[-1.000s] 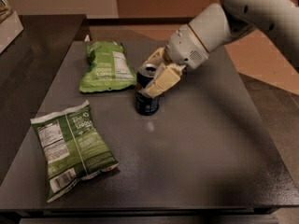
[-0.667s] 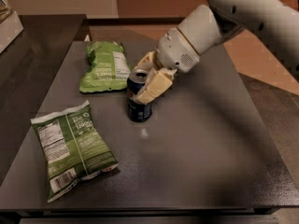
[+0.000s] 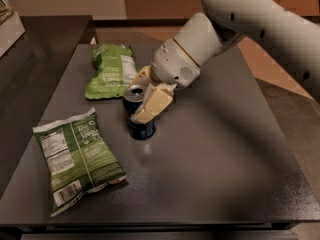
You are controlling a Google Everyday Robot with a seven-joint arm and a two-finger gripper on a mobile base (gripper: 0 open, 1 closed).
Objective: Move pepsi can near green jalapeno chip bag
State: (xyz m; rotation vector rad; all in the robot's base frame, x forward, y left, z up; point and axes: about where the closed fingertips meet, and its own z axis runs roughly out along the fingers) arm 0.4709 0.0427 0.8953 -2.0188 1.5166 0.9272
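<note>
The pincer [image 3: 143, 98] sits left of the counter's [image 3: 225, 154] middle, at the end of a white arm [image 3: 250, 19] that reaches in from the upper right; its cream fingers [image 3: 154, 103] are clenched on the pepsi can [image 3: 140, 126], one on the side facing the camera, the other behind the can's silver top. The can is upright; whether its base touches the counter I cannot tell. The far green chip bag [image 3: 110, 70] lies flat just beyond the can and to its left, close but apart; the near green chip bag [image 3: 75, 156] lies flat by the front left edge, label side up, a little farther from the can; which bag is the jalapeno one cannot be read.
</note>
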